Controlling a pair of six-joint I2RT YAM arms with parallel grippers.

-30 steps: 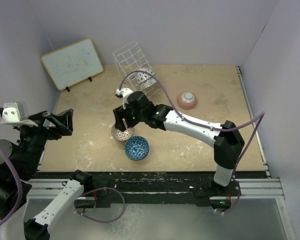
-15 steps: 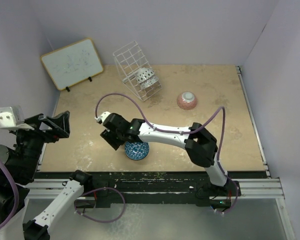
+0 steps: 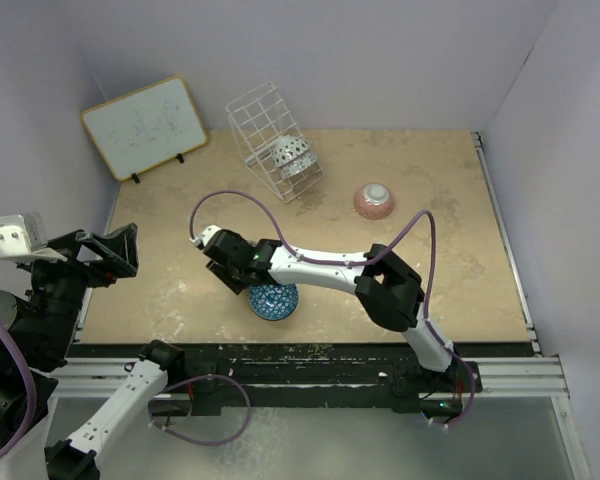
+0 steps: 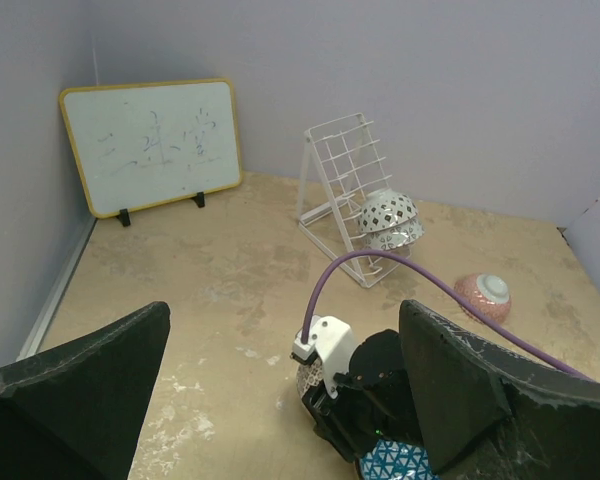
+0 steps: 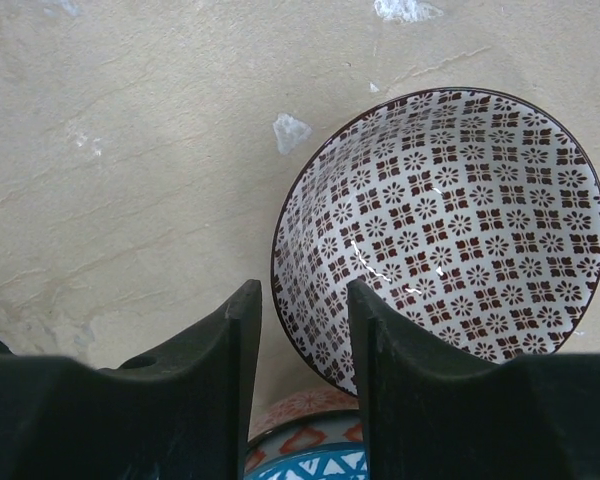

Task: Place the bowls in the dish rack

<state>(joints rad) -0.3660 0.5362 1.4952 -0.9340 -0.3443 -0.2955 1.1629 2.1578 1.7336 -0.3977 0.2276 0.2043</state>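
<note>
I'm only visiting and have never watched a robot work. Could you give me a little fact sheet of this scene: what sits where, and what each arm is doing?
dish rack: white wire, at the back of the table, near a whiteboard
in the rack: what look like two patterned bowls
on the table: brown-patterned bowl, blue bowl, pink bowl (upside down)
right gripper: open, the brown-patterned bowl's rim seen in the gap between its fingers
left gripper: open, empty, at the left side
</note>
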